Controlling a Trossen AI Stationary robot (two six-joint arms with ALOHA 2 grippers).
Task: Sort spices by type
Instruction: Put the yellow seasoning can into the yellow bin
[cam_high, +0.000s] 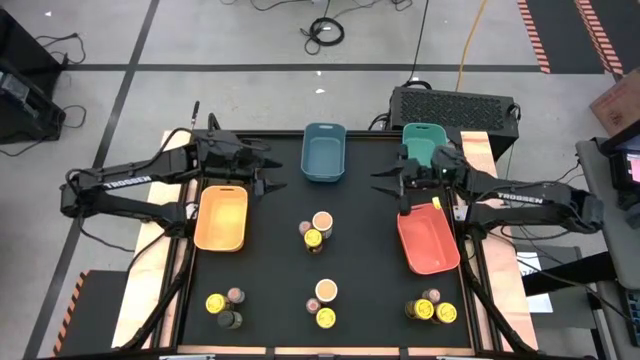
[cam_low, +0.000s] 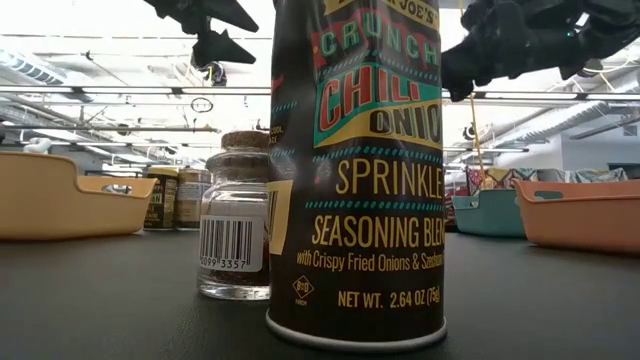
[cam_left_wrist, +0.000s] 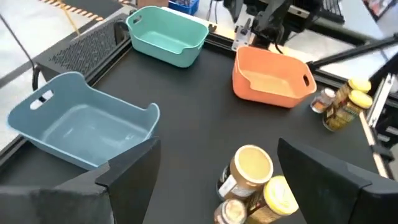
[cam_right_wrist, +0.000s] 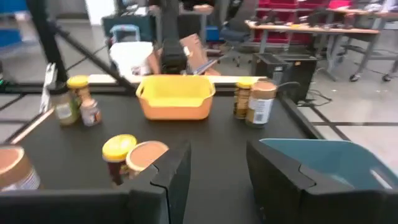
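The spices stand upright on the black table (cam_high: 360, 270) in several small clusters: one mid-table (cam_high: 318, 230), one near-centre (cam_high: 324, 305), one near-left (cam_high: 225, 308) and one near-right (cam_high: 433, 309). They have yellow lids, peach tops and small pinkish or dark tops. My left gripper (cam_high: 272, 172) hovers open above the far left of the table, between the orange bin (cam_high: 222, 217) and the blue bin (cam_high: 323, 152). The mid-table cluster (cam_left_wrist: 252, 183) shows between its fingers, just beyond them. My right gripper (cam_high: 385, 182) hovers open at the far right, beside the red bin (cam_high: 428, 238); nothing is between its fingers (cam_right_wrist: 168, 177).
A teal bin (cam_high: 425, 140) sits at the far right, behind my right gripper. In the low view a tall chili-onion jar (cam_low: 355, 170) and a cork-topped glass jar (cam_low: 235, 220) stand close to the camera. Bare table lies between the clusters.
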